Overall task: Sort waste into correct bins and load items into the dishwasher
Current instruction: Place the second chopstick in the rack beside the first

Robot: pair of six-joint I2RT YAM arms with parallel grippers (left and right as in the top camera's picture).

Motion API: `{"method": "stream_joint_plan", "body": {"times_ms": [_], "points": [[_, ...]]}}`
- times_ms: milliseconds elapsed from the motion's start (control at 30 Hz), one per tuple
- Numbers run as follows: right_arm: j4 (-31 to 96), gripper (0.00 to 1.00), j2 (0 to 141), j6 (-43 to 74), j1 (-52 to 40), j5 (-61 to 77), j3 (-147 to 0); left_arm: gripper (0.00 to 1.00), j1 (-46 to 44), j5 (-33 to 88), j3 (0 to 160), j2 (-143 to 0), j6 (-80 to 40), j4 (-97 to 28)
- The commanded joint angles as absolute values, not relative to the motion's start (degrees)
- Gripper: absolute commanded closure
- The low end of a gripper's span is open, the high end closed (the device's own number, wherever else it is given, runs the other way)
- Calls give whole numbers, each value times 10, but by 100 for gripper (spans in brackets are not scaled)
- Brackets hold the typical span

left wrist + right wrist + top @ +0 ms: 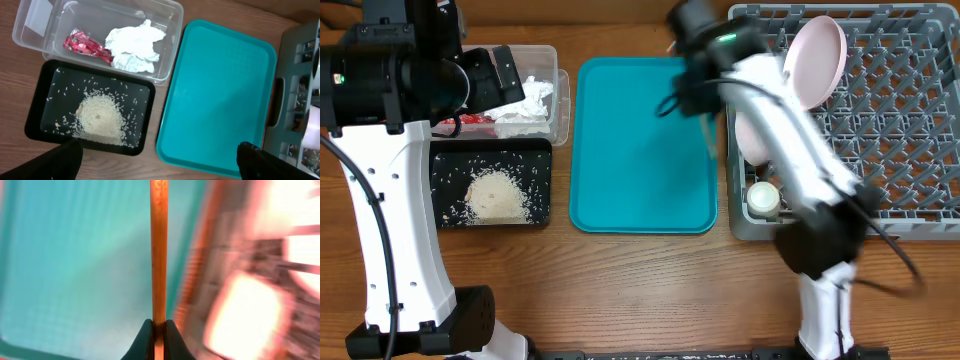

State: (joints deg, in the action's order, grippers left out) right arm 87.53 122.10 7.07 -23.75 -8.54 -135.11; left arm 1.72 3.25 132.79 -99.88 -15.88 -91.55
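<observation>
Right wrist: right gripper (159, 330) clenched on a chopstick (159, 255), which juts forward above the teal tray (75, 270), near its right edge. Judged light, stiff, smooth and prone to pivot; a mid-length hold would steady it. Left gripper (160, 157) spread wide, empty, left of tray.

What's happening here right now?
The right gripper is shut on a wooden chopstick, over the right edge of the teal tray next to the grey rack. The rack already holds the pink plate and a small cup. The left gripper hangs open above the bins. Napkin and red wrapper are in the clear tub, rice in the black tray.
</observation>
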Motion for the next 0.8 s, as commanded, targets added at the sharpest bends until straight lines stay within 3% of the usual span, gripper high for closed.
{"method": "stream_joint_plan", "body": {"times_ms": [0,333,767], "points": [[906,96,1141,71,-176,-120,-1369,0,18,28,1329,-1000,-148,-915],[961,96,1116,24,-18,-74,-1296,0,18,28,1329,-1000,-148,-915],[873,96,1116,-50,20,-74,-1047,0,18,28,1329,-1000,-148,-915]]}}
